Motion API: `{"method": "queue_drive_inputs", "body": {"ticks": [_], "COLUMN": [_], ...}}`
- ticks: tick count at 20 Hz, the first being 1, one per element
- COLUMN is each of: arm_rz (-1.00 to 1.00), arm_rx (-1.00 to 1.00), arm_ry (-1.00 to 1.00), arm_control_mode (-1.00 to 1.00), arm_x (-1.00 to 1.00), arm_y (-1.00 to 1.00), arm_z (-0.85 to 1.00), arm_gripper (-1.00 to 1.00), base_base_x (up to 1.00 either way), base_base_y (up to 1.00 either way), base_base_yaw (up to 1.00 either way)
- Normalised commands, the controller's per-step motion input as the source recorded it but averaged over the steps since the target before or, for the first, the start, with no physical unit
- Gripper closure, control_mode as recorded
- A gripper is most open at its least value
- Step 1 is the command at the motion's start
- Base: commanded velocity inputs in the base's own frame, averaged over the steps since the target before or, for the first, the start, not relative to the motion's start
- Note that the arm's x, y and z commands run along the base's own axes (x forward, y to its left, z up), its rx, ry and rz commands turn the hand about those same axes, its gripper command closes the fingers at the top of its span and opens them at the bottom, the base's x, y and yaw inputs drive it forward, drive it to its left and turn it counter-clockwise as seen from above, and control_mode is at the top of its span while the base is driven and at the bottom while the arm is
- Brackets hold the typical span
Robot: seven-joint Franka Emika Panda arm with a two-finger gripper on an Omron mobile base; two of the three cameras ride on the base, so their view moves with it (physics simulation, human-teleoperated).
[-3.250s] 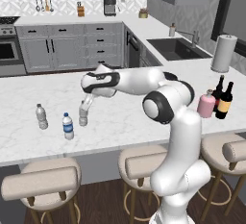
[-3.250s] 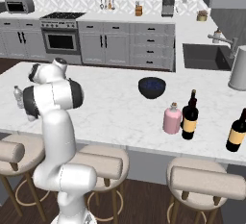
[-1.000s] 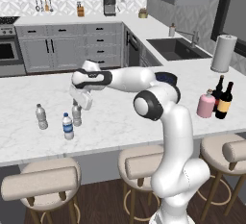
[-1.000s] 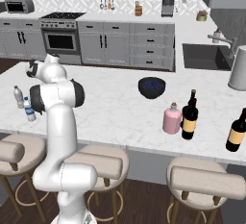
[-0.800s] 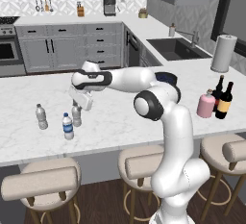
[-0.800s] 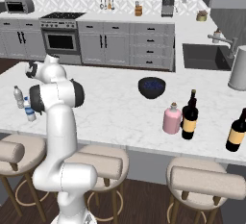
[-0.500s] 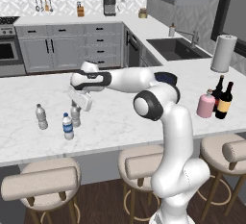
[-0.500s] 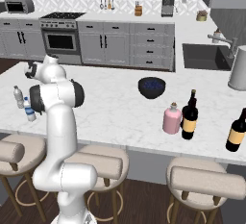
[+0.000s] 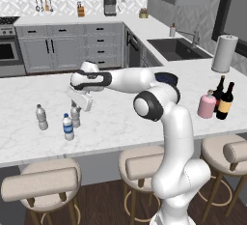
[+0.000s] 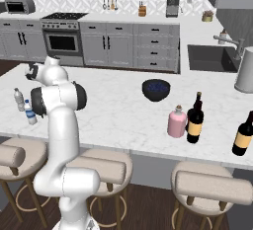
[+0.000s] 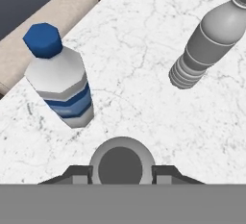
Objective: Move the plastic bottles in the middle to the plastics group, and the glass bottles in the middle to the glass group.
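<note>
I have the gripper (image 11: 121, 170) clamped on the clear greyish water bottle (image 11: 121, 163); in the hand view its dark grey cap sits squarely between the two fingertips, so the bottle's long axis runs straight along my line of sight, upright on the white marble counter (image 9: 116, 122). Taking the blue-labelled bottle (image 9: 68, 126) as my landmark, the held bottle (image 9: 75, 117) stands just beside it on the far side, towards the stove wall, and the other greyish bottle (image 9: 42, 117) stands a little further off to its left. I judge the bottle is already within the plastics group, so the next move is to open and lift straight up. The blue band shows no legible writing.
</note>
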Motion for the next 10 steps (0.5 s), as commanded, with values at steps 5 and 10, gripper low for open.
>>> {"method": "queue_drive_inputs", "body": {"ticks": [5, 10], "arm_rz": [0.00, 0.00], "arm_rx": [0.00, 0.00], "arm_ry": [0.00, 0.00], "arm_control_mode": [-1.00, -1.00], "arm_x": [0.00, 0.00], "arm_y": [0.00, 0.00], "arm_z": [0.00, 0.00], "arm_gripper": [-1.00, -1.00], "base_base_x": [0.00, 0.00], "base_base_y": [0.00, 0.00], "base_base_yaw": [0.00, 0.00]}}
